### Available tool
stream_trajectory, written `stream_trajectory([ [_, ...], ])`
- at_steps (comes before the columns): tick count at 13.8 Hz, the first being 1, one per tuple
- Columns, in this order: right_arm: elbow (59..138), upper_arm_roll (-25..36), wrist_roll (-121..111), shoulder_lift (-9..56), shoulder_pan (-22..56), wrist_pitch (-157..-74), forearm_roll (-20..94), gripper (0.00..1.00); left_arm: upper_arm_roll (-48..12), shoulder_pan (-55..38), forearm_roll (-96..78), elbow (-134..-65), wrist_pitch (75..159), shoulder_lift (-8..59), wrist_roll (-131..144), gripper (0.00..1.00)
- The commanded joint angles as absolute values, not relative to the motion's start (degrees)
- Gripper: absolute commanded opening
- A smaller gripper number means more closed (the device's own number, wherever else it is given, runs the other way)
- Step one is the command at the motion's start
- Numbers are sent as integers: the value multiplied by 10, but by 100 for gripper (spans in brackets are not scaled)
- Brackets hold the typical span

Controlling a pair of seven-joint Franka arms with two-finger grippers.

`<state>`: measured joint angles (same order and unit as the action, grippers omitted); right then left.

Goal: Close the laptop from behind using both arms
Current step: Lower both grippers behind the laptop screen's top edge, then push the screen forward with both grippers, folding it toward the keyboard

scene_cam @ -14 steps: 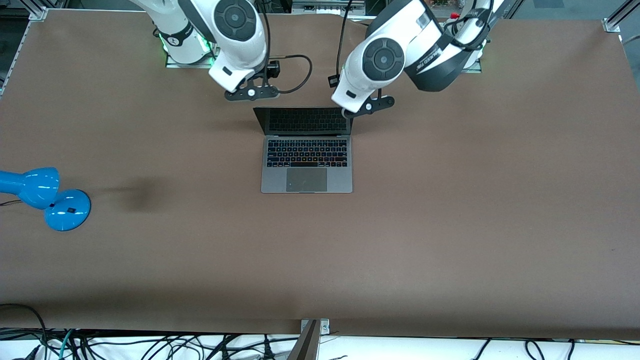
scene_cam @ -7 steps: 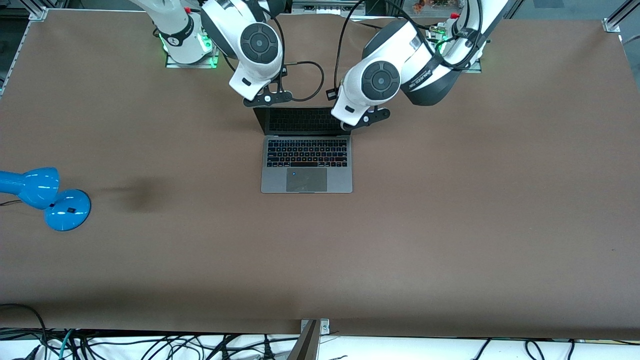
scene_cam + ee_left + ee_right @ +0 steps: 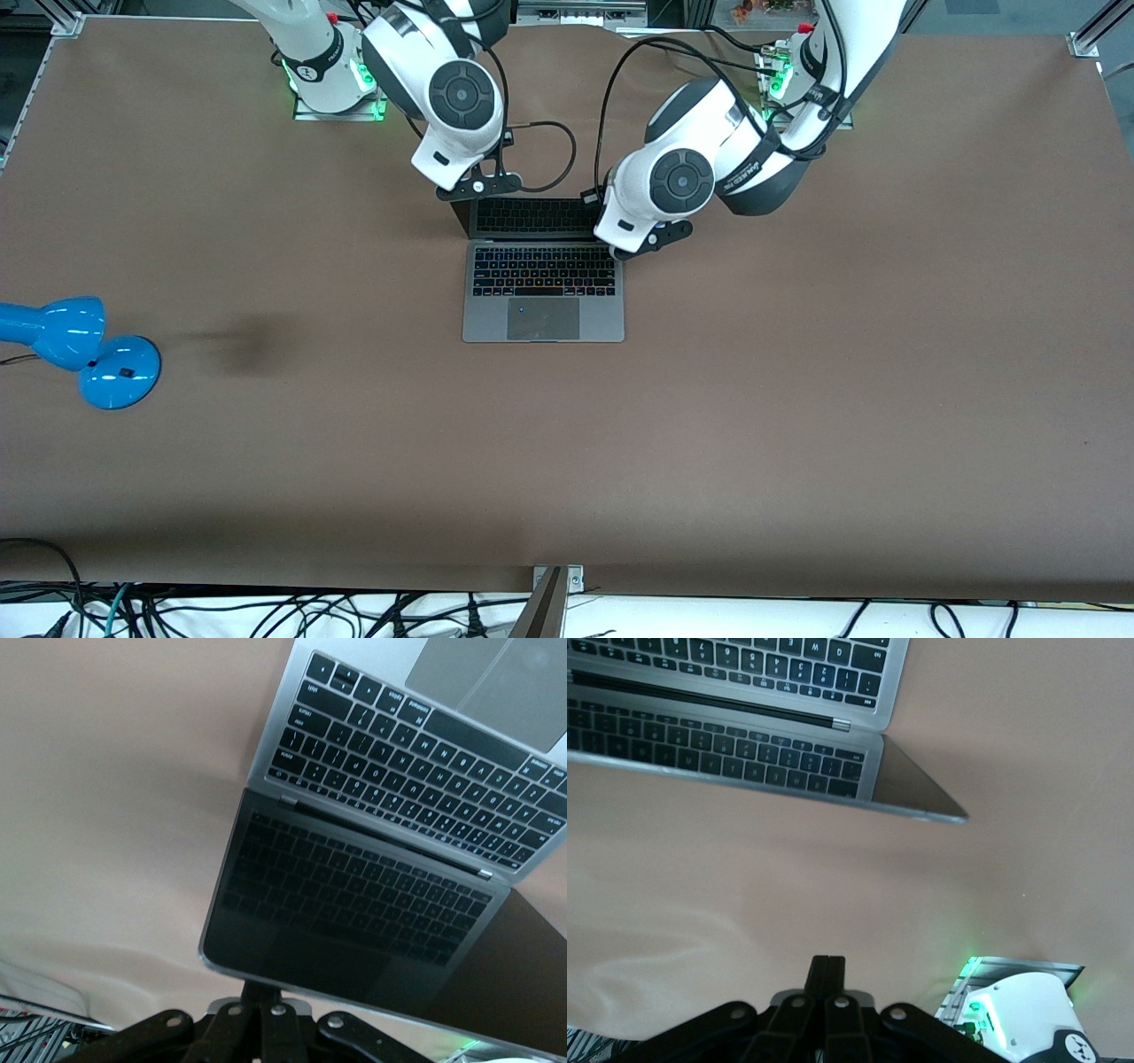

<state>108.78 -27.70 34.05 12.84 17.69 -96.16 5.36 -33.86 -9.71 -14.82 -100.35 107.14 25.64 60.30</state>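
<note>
The grey laptop (image 3: 542, 297) lies open mid-table, its dark screen (image 3: 532, 217) raised and mirroring the keys. Both white arms reach in from their bases to the lid's back. The right arm's wrist (image 3: 459, 97) hangs over the lid corner toward its end, the left arm's wrist (image 3: 678, 182) over the other corner. In the left wrist view the left gripper (image 3: 262, 990) is shut, its tips against the lid's top edge from the back, above the laptop (image 3: 416, 753). In the right wrist view the right gripper (image 3: 827, 961) is shut on nothing, apart from the laptop (image 3: 744, 682).
A blue desk lamp (image 3: 80, 350) stands at the right arm's end of the table, nearer the front camera than the laptop. A black cable (image 3: 549, 151) loops in the air between the arms. The green-lit bases (image 3: 337, 84) stand along the table's edge.
Both arms have swung in and down toward the lid's back corners. The left wrist now covers its corner. The lid's top edge shows slightly closer to the keyboard.
</note>
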Motion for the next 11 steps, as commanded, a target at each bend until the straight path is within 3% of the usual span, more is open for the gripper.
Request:
stream_trajectory([
  [1,1064,-281,341,145,170,-961,35,0,-338,-96,-119,-988,1084,275,601,0],
  [11,1003,-267,341,222,163,-1023,-30,0,-317,-96,-113,-959,1115,314,599,0],
])
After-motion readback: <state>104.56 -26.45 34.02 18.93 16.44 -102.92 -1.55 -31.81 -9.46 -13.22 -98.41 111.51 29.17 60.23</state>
